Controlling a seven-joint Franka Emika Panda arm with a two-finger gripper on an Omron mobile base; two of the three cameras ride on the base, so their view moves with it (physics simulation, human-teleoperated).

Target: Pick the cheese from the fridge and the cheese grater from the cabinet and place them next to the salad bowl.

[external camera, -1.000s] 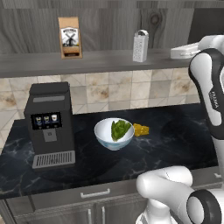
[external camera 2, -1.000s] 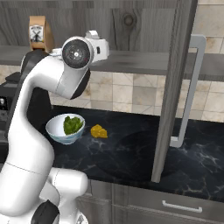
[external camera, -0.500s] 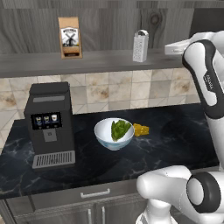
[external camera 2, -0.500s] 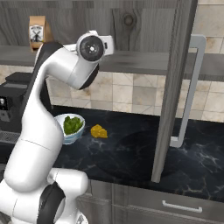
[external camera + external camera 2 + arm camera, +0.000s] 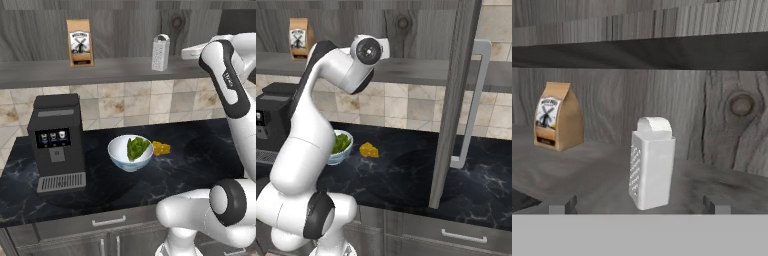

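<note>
1 target: small grey-white metal box grater (image 5: 651, 165) upright on cabinet shelf (image 5: 587, 170), at 12 o'clock, ready for grasping.
Pincer (image 5: 637, 204): fingers spread apart, empty, aimed to straddle it.

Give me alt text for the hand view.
A grey-white cheese grater stands upright on the dark wood-grain cabinet shelf, centred ahead of the open gripper. A brown paper bag stands farther back at left.
</note>
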